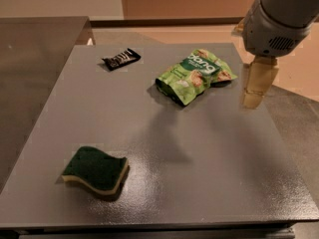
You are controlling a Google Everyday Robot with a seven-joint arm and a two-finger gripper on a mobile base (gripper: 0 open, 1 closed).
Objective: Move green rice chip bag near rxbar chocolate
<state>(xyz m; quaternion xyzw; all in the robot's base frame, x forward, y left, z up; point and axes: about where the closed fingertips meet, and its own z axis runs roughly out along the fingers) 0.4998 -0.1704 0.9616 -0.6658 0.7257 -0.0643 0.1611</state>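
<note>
The robot's gripper [255, 96], pale tan below a rounded grey arm housing, hung at the right edge of the grey speckled worktop [199, 173], near its far corner. Whether it was spread or closed could not be made out from this angle; nothing showed in its grasp, and it stood apart from every item on the worktop. The light green glossy rice chip bag [197, 73], with a dark green label and white lettering, lay crumpled on the far right part of the worktop, just left of the gripper and not touching it. The small flat black rxbar chocolate wrapper [121, 59] lay near the far left of the worktop, well apart from the bag, with bare surface between them. A dark green sponge with a yellow base [95, 169] sat alone near the front left corner. The worktop had a dull sheen and carried a soft shadow near its middle. A darker grey counter [30, 59] adjoined it on the left, and beyond lay a tan floor, a pale wall and an orange-brown panel.
</note>
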